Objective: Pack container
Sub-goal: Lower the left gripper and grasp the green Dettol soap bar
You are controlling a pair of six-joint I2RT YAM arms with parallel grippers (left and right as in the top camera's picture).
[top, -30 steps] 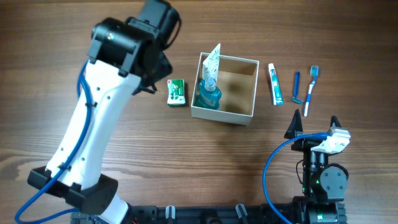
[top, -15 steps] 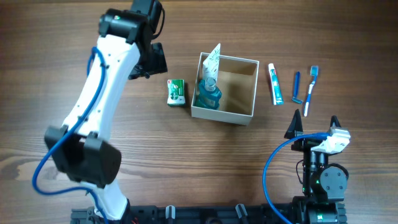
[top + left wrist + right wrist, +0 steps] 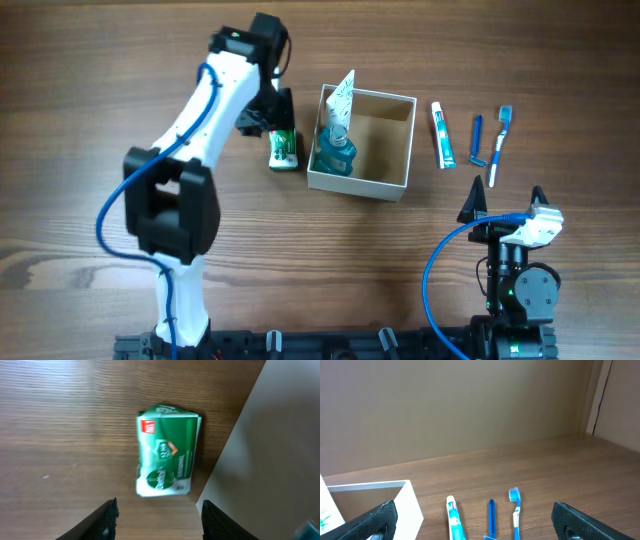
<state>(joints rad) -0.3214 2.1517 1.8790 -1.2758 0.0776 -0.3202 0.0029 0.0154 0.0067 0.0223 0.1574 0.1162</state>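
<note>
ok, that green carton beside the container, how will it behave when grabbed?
The green carton looks like thin printed card, so probably light and easily crushed. It lies flat on a broad face, so it should slide rather than roll or tip. The container wall close beside it may stop a push that way.

Green pack (image 3: 165, 457) lies v. close to the container (image 3: 358, 184)'s L wall, so there's little room on that side and open wood on the other. Inside, blue bottle (image 3: 335, 155) & white tube (image 3: 344, 95) fill the L part; the R part is bare. Toothpaste (image 3: 443, 135), razor (image 3: 477, 140) & toothbrush (image 3: 500, 130) lie in a row w/ thin gaps.
</note>
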